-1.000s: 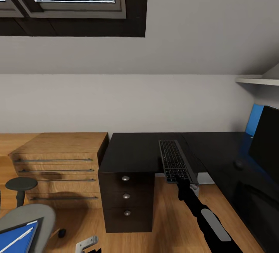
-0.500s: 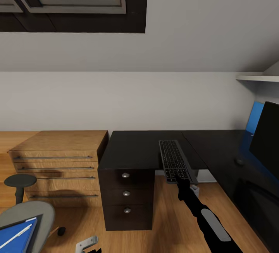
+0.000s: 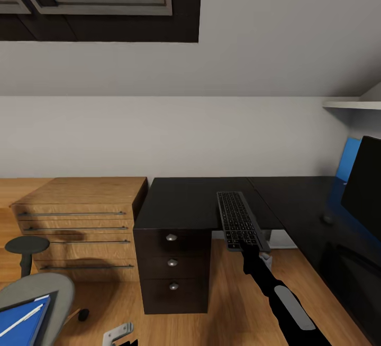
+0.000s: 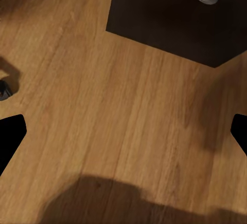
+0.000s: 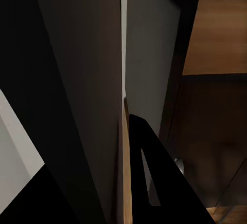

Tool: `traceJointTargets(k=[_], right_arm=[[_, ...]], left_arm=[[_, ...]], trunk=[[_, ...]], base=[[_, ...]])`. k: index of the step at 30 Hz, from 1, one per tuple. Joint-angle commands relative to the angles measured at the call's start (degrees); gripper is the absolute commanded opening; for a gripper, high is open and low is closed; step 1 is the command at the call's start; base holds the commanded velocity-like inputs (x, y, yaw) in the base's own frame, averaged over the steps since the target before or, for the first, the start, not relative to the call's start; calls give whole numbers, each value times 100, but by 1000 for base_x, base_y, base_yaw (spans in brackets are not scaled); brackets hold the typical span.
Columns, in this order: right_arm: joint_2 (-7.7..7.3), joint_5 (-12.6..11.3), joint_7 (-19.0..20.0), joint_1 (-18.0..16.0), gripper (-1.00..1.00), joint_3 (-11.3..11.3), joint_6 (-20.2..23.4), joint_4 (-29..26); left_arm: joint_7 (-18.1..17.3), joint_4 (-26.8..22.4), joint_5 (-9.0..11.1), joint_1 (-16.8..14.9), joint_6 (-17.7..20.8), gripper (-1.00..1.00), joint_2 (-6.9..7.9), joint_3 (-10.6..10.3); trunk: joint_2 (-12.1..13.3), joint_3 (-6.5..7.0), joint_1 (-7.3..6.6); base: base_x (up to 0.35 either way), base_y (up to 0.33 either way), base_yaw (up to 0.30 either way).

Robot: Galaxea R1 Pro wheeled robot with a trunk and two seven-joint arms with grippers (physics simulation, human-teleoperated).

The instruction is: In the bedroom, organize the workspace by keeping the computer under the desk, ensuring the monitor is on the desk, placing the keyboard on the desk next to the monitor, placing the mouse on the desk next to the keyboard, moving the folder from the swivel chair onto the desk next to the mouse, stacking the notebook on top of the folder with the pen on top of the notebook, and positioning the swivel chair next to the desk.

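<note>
In the head view the step in hand looks like the keyboard's placement. The keyboard [image 3: 239, 220], a long slab of dark grey keys, sits low and centre in the frame, its far end over the black top of the desk [image 3: 193, 203] and its near end clamped in the right gripper [image 3: 250, 247]. The monitor [image 3: 364, 187] stands at the right edge with the mouse [image 3: 328, 219] just below it, so the next move probably calls for carrying the keyboard rightward and setting it flat beside the screen. At lower left the blue folder [image 3: 20, 324] lies on the swivel chair [image 3: 45, 288].

In the left wrist view the left gripper [image 4: 123, 134] hangs with its fingertips [image 4: 10, 134] spread wide over the wood floor [image 4: 103, 111] (holding nothing).

The right wrist view looks along grey and black surfaces too close to tell apart.
</note>
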Motion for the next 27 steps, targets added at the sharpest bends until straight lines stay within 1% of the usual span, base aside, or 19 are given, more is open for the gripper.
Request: traceJointTargets(k=[1,18,27], right_arm=[[-5,-64,30,-4,-100,15,11,3],[-5,-64,30,-4,-100,15,11,3],[-12,-64,30,-4,-100,15,11,3]], left_arm=[[53,-6,62,-3,15,100,11,-29],[40,10,61,-5,14,100,24,-18],[62,11,68,-3,16,100,28,-28]], trunk=[[-3,-6,0],[-3,-6,0],[-3,-6,0]], base=[[12,0,0],[206,0,0],[42,0,0]])
